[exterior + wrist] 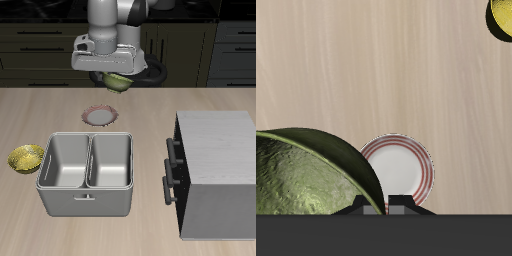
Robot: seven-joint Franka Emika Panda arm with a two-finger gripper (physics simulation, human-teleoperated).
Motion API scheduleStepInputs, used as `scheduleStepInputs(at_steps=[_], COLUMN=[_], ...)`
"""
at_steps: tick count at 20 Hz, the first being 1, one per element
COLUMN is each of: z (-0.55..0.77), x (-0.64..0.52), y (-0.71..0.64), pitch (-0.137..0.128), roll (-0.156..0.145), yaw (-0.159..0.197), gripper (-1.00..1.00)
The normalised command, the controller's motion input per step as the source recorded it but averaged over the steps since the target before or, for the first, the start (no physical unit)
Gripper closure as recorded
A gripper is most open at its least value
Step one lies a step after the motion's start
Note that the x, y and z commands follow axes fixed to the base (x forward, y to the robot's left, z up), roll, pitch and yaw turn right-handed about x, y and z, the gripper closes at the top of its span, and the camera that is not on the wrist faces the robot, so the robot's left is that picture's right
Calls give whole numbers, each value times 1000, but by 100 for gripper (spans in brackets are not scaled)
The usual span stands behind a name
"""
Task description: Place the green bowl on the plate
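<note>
Olive-green bowl (306,175) clamped in my gripper (113,72); I should centre it over the plate (398,165) just below, then lower gently.

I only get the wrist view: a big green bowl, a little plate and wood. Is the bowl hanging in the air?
Observer: It looks so. The gripper holds the green bowl above the table, farther back than the plate.
Operator: What stands in front of the plate?
Observer: A grey metal bin with two compartments, nearer the table's front edge.
Operator: Anything bigger around?
Observer: A grey cabinet with dark handles, beside the bin.
</note>
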Motion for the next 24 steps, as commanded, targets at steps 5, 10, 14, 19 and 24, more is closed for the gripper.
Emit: scheduleStepInputs(at_steps=[5, 10, 14, 19, 24], z=[-101, -89, -100, -138, -233], x=[-237, -56, -2, 82, 61], y=[-208, -166, -64, -103, -103], pitch=[-12, 3, 7, -18, -1], roll=[-39, -36, -4, -11, 22], yaw=[-5, -7, 0, -7, -4], gripper=[100, 100, 100, 100, 100])
